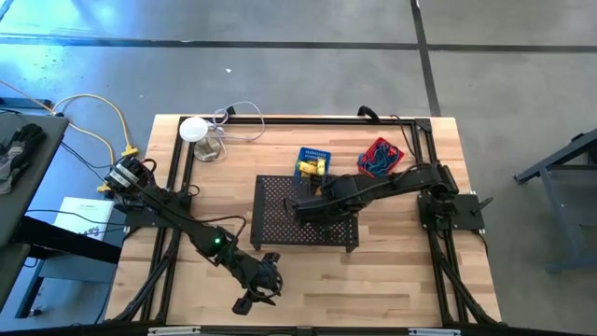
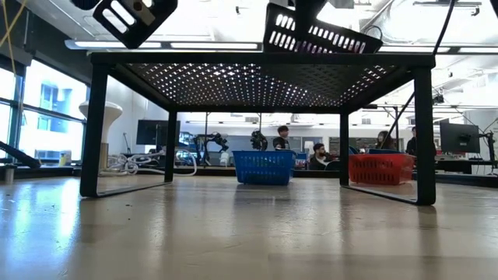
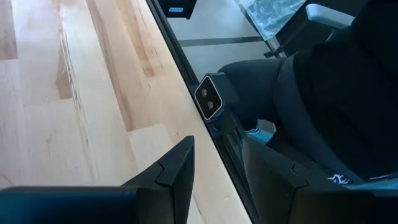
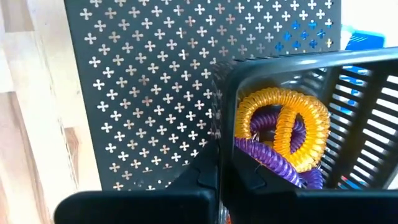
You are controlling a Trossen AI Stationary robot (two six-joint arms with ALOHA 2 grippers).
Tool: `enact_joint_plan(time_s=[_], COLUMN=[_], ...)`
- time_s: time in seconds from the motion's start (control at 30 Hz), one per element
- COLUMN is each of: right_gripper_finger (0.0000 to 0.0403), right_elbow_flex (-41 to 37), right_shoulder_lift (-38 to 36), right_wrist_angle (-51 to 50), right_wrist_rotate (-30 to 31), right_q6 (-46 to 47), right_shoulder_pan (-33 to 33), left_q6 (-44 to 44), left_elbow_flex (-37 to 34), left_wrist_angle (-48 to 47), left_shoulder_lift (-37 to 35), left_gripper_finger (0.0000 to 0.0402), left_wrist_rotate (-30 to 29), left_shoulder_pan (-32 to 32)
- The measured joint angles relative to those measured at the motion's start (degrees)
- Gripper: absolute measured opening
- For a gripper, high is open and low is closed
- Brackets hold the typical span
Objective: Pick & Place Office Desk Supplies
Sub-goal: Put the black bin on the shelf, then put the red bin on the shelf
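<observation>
Orange and purple rings: coiled loops are lying tangled together, the orange ones glossy and ribbed, the purple ones threading under and through them.
Where they are: they are sitting inside a small black slatted basket, right in front of the right gripper's fingertips.
Right gripper: it is clamping the near rim of that basket, one finger outside the wall and one inside.
Basket's pose: it is hanging tilted in the gripper, above the black perforated stand.
Beneath the hand: the stand's cross-punched top is spreading out under and beyond the gripper.
Hard to make out: the lower part of the ring pile is being hidden by the gripper's finger, and the basket's far side is running out of the picture.
Blue basket: it is sitting on the table just beyond the gripper, past the stand's far edge, holding yellow packets.
Red basket: it is standing beside the blue one, holding blue rubber-band loops.
Left gripper: it is waiting at the table's front edge, well apart from the stand, fingers spread with nothing between them.
</observation>
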Motion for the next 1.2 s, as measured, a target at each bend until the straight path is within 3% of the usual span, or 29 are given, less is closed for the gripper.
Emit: enact_joint_plan(time_s=[0.53, 0.63, 0.93, 1.2], right_gripper_finger=[0.0005, 0.0023, 0.0128, 0.0135], right_elbow_flex=[0.0, 0.0, 0.0, 0.0], right_shoulder_lift=[0.0, 0.0, 0.0, -2.3], right_wrist_angle=[3.0, 3.1, 3.1, 2.0], right_wrist_rotate=[-2.8, -3.2, -2.7, -2.6], right_q6=[2.3, 4.1, 3.6, 2.6], right_shoulder_pan=[0.1, 0.1, 0.1, 1.6], left_q6=[0.0, 0.0, 0.0, 0.0], left_elbow_flex=[0.0, 0.0, 0.0, 0.0], left_wrist_angle=[-0.7, -0.8, -1.4, -2.1], left_shoulder_lift=[0.0, 0.0, 0.0, 0.0], left_gripper_finger=[0.0132, 0.0132, 0.0132, 0.0132], left_wrist_rotate=[0.0, 0.0, 0.0, 0.0], left_shoulder_pan=[0.0, 0.0, 0.0, 0.0])
